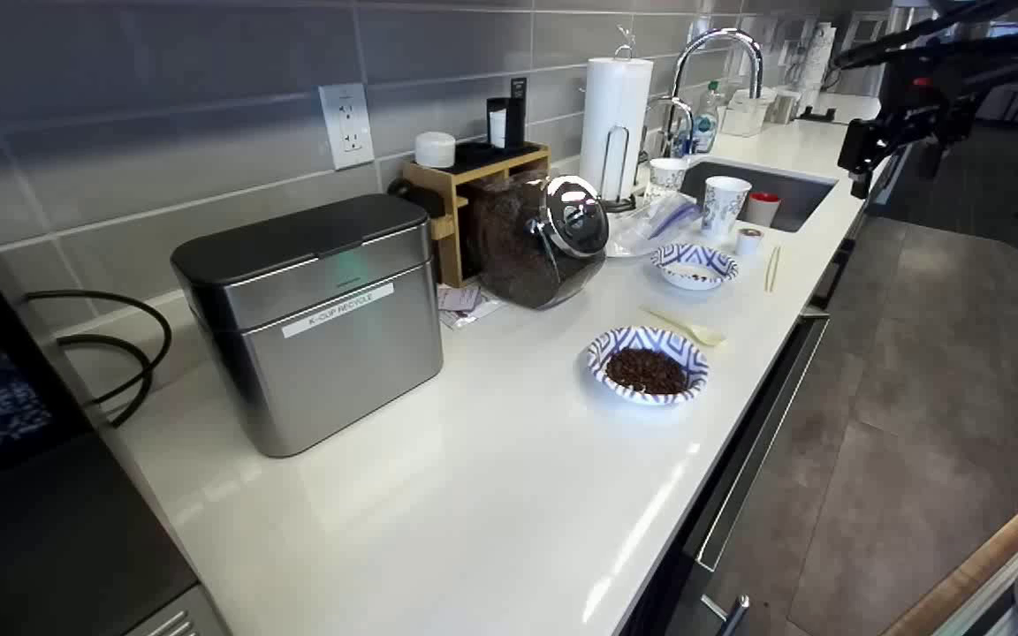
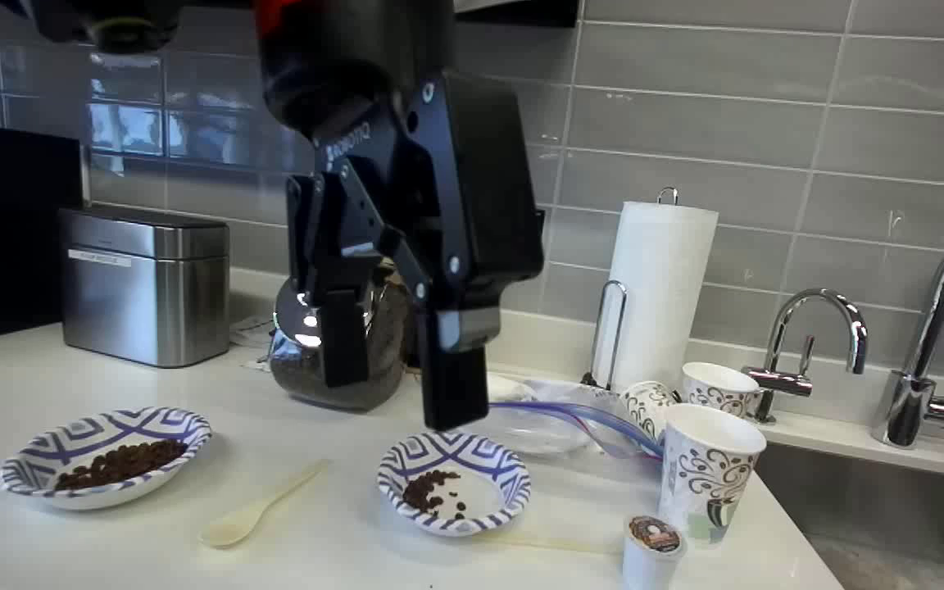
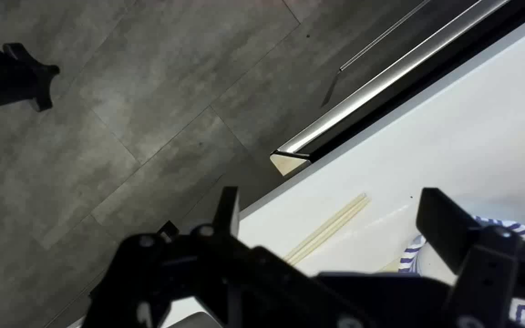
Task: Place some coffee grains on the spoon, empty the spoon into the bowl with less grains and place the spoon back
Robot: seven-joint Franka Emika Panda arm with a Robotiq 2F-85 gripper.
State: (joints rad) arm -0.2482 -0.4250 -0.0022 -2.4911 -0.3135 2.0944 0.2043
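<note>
The spoon [image 2: 252, 513] is borne by the counter [image 2: 316, 545] between the sparser bowl [image 2: 472, 456] and the fuller bowl [image 2: 140, 426], no load visible on it. The coffee grains [image 2: 121, 465] are gathered mostly in the fuller bowl. The gripper [image 2: 400, 401] is held raised, well apart from the spoon, jaws parted and nothing gripped. The spoon's pick-up is judged to be the step in hand, though a finished task cannot be excluded; next, the jaws would need to be lowered astride the handle [image 2: 298, 482] and closed.

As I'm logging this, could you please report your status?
Gripper open, empty. Spoon unloaded, on counter between fuller bowl and sparser bowl. No obstruction seen over spoon.
</note>
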